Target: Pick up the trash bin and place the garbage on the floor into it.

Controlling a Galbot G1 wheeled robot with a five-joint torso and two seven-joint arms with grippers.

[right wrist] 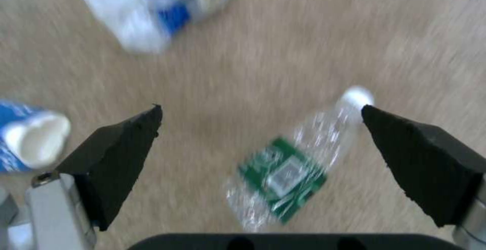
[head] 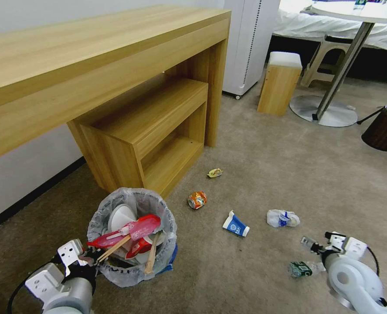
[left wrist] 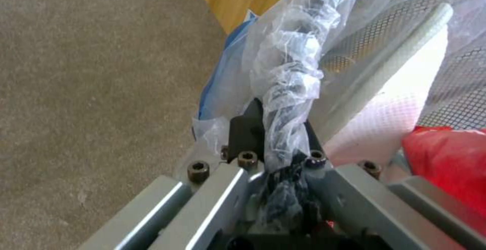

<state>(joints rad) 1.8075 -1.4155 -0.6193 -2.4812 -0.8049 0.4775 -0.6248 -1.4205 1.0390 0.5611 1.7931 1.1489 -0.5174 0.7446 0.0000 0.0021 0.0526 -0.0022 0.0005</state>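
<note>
Your left gripper [left wrist: 281, 136] is pinched on the bagged rim of the trash bin [head: 132, 237], which stands upright on the floor [head: 267, 174] in front of the wooden desk's [head: 93, 74] lower shelf. The left wrist view shows you the clamp itself: dark fingers [left wrist: 245, 128] pressed against crinkled plastic bag [left wrist: 288, 71], the bin's mesh behind it. From the head view you see what the bin holds: red-and-white cups [head: 132, 231], a white slipper [head: 121, 216] and a wooden stick [head: 152, 257] leaning on the rim.

Your right gripper [right wrist: 261, 115] hangs spread wide over the clear bottle [right wrist: 288, 166], touching nothing. The bottle lies flat, right of the bin, its long axis slanting between the two fingers, white cap beside one fingertip [right wrist: 374, 115], green label at mid-body. Beyond it, nearer to the bin's side, lie a blue-and-white cup [head: 235, 224], a white-blue wrapper [head: 282, 218], a crushed orange can [head: 197, 199] and a yellow wrapper [head: 215, 172].
</note>
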